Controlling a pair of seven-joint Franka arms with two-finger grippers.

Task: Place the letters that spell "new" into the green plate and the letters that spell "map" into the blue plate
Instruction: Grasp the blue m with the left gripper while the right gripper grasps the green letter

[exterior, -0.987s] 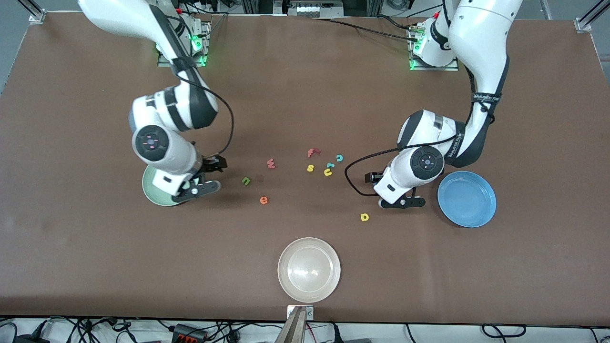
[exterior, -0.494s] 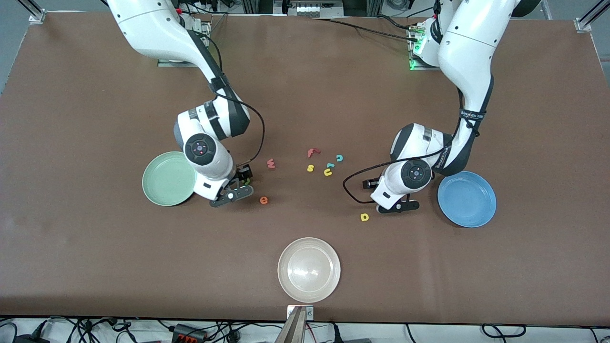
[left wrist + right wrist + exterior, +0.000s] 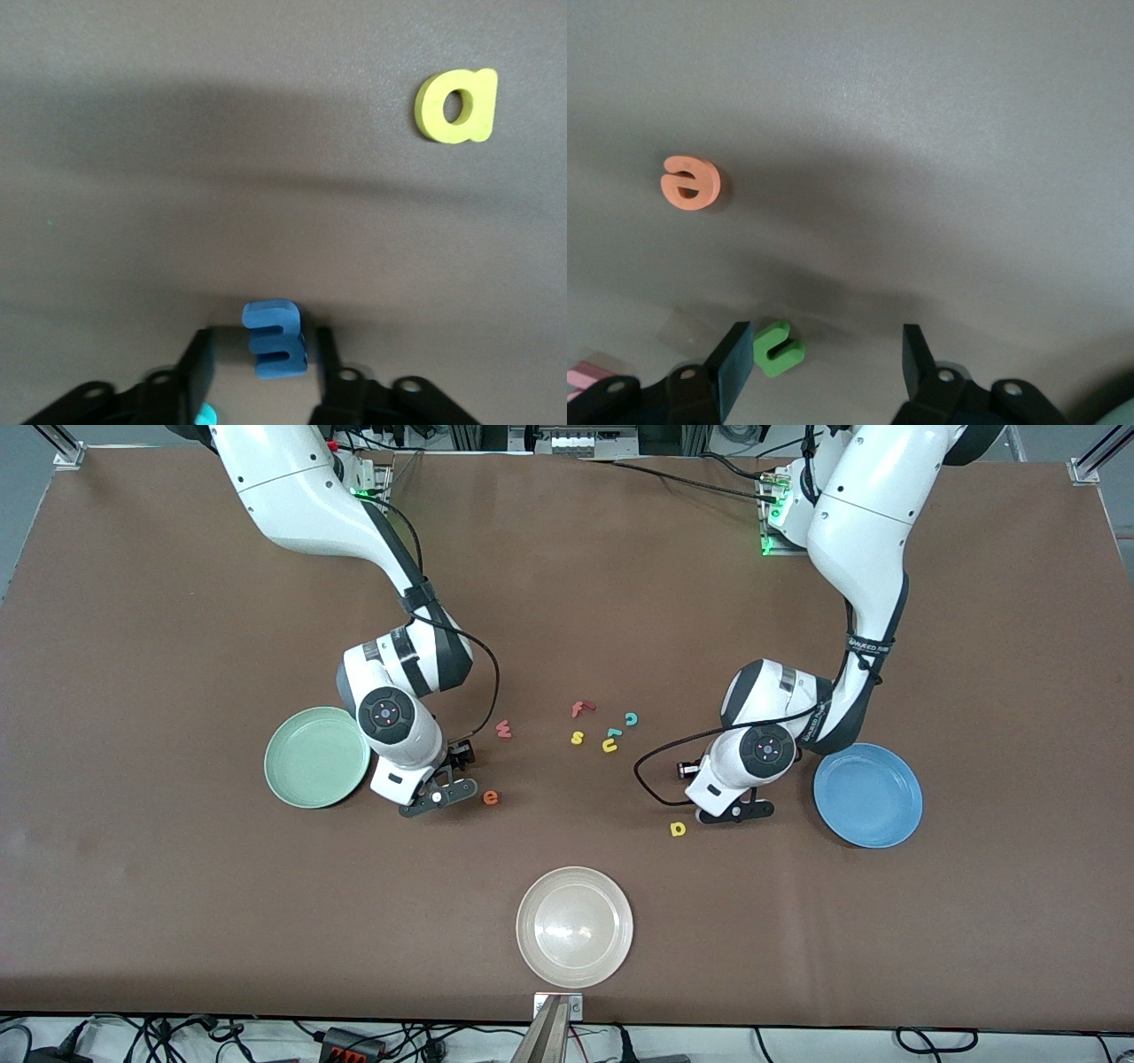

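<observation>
The blue "m" [image 3: 275,338] lies flat on the table between the fingers of my left gripper [image 3: 261,365]. A gap shows between it and each finger, so the jaws are open. The yellow "a" [image 3: 678,829] lies close by, and the blue plate [image 3: 868,794] sits beside this gripper [image 3: 716,793]. My right gripper [image 3: 826,359] is open and low over the green "n" [image 3: 778,347], which lies flat against one finger. The orange "e" [image 3: 490,798], the pink "w" [image 3: 503,729] and the green plate [image 3: 316,757] lie around this gripper [image 3: 450,777]. I cannot pick out the "p".
A red "f" [image 3: 579,708], a yellow "s" [image 3: 577,737], a yellow "u" [image 3: 609,746] and a teal "c" [image 3: 631,718] cluster mid-table between the arms. A beige plate [image 3: 574,926] sits near the front edge.
My right gripper moved off the green plate toward mid-table, came down around the "n" and narrowed its jaws. My left gripper shifted slightly toward the "a" and its jaws narrowed around the "m".
</observation>
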